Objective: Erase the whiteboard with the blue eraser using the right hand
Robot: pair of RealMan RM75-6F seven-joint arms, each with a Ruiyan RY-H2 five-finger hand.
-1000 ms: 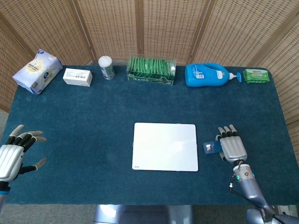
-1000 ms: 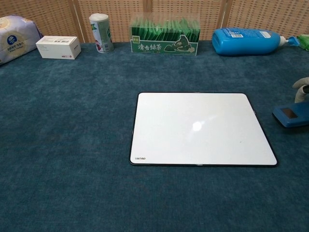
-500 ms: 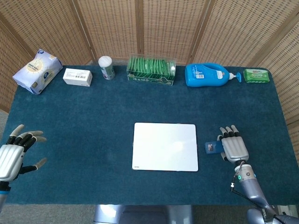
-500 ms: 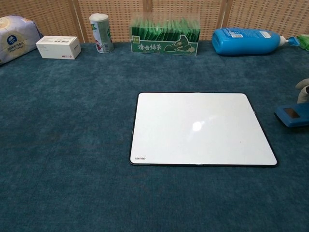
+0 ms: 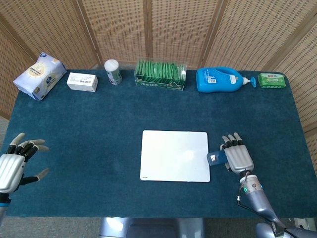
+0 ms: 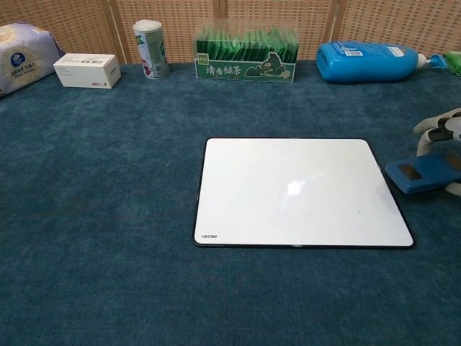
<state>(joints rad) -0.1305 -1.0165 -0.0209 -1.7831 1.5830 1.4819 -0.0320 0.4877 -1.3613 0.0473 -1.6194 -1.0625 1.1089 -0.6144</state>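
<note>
The white whiteboard point(image 5: 174, 155) point(image 6: 299, 191) lies flat in the middle of the blue cloth, its surface blank. My right hand point(image 5: 237, 156) point(image 6: 445, 140) holds the blue eraser point(image 5: 216, 157) point(image 6: 421, 175) just off the board's right edge, the eraser's near end reaching that edge. My left hand point(image 5: 15, 163) hovers open at the table's left side, fingers spread and holding nothing; the chest view does not show it.
Along the back edge stand a tissue pack point(image 5: 39, 74), a small white box point(image 5: 82, 81), a white canister point(image 5: 113, 71), a green tea box point(image 5: 161, 74), a blue detergent bottle point(image 5: 221, 79) and a green pack point(image 5: 272, 80).
My right hand has carried the blue eraser leftward, from a gap beside the board to its right edge. The left hand has stayed in place.
</note>
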